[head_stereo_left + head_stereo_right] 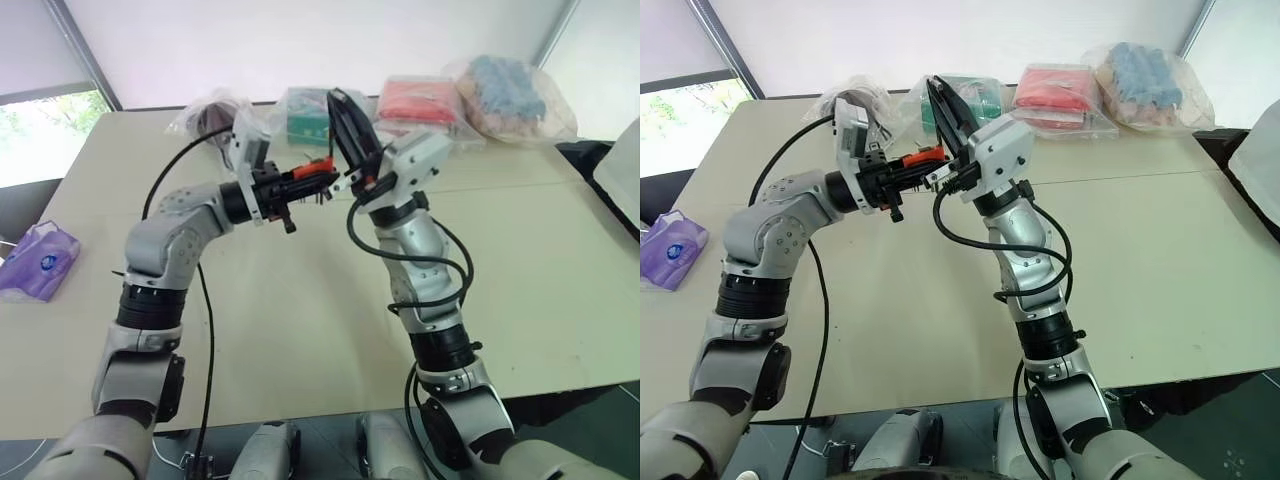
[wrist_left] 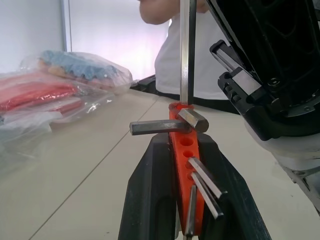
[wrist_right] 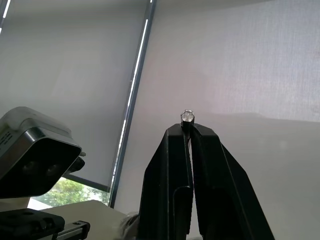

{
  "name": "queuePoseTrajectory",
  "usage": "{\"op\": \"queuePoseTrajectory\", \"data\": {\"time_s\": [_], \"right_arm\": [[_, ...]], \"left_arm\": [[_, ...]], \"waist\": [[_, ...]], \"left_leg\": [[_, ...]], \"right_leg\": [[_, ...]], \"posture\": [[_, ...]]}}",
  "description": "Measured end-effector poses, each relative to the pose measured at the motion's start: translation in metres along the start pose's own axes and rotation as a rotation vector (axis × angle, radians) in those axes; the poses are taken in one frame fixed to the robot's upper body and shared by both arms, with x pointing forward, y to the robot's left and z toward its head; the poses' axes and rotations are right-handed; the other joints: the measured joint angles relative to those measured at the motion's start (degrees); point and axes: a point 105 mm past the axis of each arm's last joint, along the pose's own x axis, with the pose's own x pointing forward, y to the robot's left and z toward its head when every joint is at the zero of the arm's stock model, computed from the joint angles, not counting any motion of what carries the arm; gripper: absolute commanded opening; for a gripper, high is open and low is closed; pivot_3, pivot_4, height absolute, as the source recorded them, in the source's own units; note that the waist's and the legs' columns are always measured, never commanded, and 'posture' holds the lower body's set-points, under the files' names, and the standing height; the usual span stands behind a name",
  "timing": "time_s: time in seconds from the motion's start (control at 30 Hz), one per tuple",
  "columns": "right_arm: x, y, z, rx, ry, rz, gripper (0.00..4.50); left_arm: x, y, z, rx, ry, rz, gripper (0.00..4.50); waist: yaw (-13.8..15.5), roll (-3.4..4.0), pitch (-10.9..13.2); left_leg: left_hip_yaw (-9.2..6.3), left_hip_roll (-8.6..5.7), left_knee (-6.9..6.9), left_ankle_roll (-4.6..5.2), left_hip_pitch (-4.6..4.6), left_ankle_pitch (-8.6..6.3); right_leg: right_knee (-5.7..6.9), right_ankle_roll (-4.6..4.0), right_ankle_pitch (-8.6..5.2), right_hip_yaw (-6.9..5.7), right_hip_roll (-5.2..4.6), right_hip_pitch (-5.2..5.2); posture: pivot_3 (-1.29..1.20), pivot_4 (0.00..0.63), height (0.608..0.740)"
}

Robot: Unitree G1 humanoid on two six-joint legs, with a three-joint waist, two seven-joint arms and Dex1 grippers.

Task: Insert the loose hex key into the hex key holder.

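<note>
The right gripper (image 3: 190,131) is clamped on the loose hex key (image 3: 187,116), whose hexagonal end pokes out past its fingertips. Just beside it, the left gripper (image 2: 182,145) pinches the orange-red hex key holder (image 2: 184,150), both raised above the table (image 1: 300,330). The key's shaft (image 2: 184,50) meets the holder's end.

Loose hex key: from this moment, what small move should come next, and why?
Probably a short push of the loose hex key further along its own length into the hex key holder. The right gripper is shut on the key, the left gripper is shut on the holder, and the key's end sits at the holder's top edge, seemingly just entering a hole.
</note>
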Motion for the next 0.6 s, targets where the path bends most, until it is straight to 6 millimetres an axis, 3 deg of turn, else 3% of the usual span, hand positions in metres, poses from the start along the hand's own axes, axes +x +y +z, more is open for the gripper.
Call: {"op": "queuePoseTrajectory", "data": {"time_s": [0.6], "right_arm": [[-0.0006, 0.0008, -0.0016, -0.008, 0.0, 0.006, 0.08]], "left_arm": [[0.0012, -0.0007, -0.0014, -0.011, 0.003, -0.003, 0.14]], "waist": [[0.0, 0.0, 0.0]], "left_leg": [[0.0, 0.0, 0.0, 0.0, 0.0, 0.0]], "right_leg": [[0.0, 0.0, 0.0, 0.0, 0.0, 0.0]], "posture": [[0.0, 0.15, 0.74]]}}
